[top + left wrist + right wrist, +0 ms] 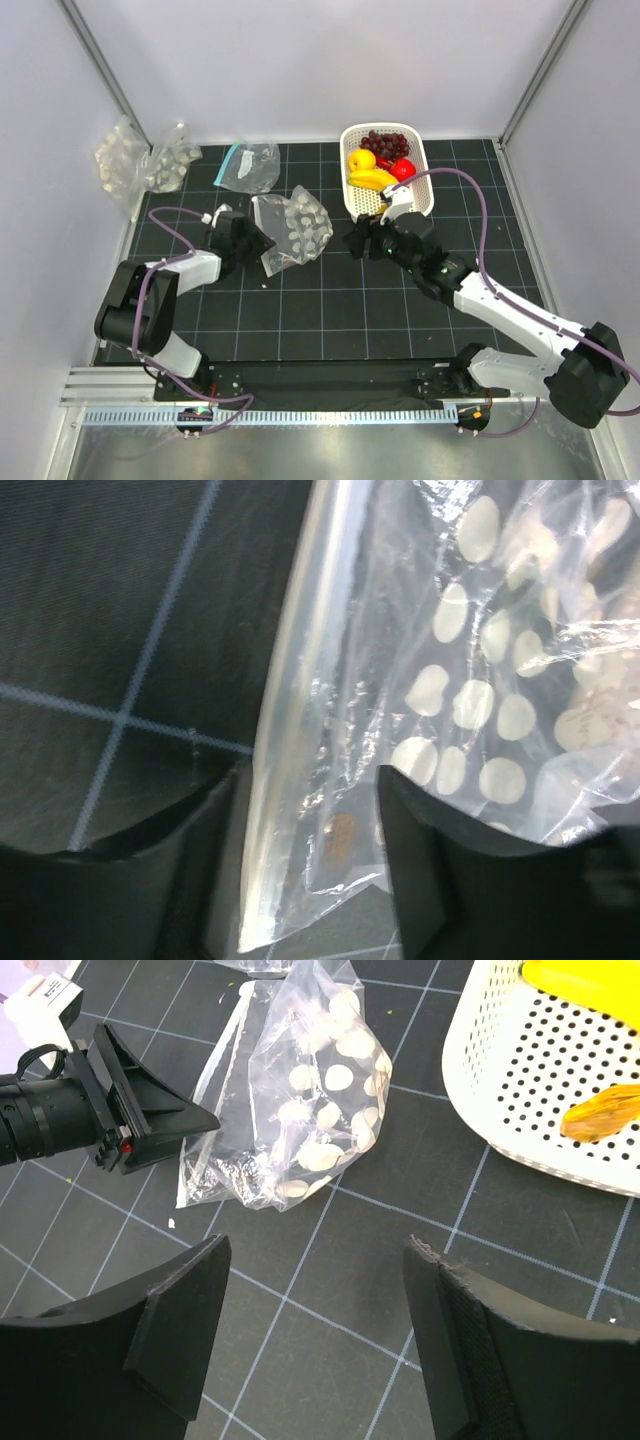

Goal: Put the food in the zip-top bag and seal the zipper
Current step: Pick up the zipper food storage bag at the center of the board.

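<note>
Zip-top bag [295, 228] first: 1 corner of it lies between the jaws of our left claw [310, 775], which stand apart on either side of the pale zipper [280, 710] and, as we judge it, do not yet pinch it. Our right claw [318, 1250] is released too and empty, hovering over the bench [330, 310] between the bag and the white basket [520, 1070]. The bag lies flat on the bench, mid-left, with its mouth edge toward the left arm.

Here is what worries us. If the left claw clamps across the zipper, it may press both walls together and keep the mouth shut. If it catches only the thin film beside the strip, the floppy plastic could slide out or crumple on the lift. The right arm's cable [470, 185] arches above the basket's rim, so a quick reach could tug or tip the basket.

Counting outward, we see 2 claws and 1 zip-top bag. The basket holds 1 grape bunch [385, 142], 1 round yellow fruit [361, 159], 1 banana [372, 179] and 1 round red fruit [403, 168]. A red sliver there we take for 1 chili [384, 163]. No food is in the bag. Farther back lie 1 teal-strip bag [248, 165] and, as far as we can tell, 2 bumpy packs [118, 155].
</note>
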